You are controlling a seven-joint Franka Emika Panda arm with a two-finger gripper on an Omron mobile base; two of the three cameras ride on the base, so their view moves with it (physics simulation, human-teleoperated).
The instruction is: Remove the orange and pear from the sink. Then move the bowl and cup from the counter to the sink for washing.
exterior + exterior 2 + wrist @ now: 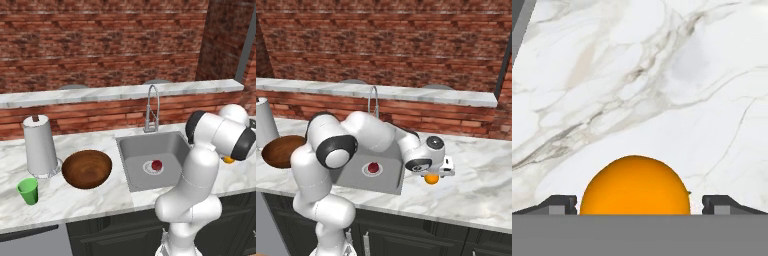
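The orange rests on the white marble counter just right of the sink. My gripper hangs directly over it, open, its fingers apart from the fruit on both sides. In the hand view the orange sits between the fingertips with a gap on each side. A sliver of the orange peeks from behind my arm. The dark red pear lies on the drain in the sink. The wooden bowl and green cup stand on the counter to the left.
A paper towel roll stands behind the cup and bowl. The tall steel tap rises at the sink's back edge, under a raised marble ledge along the brick wall. Open counter stretches right of the orange.
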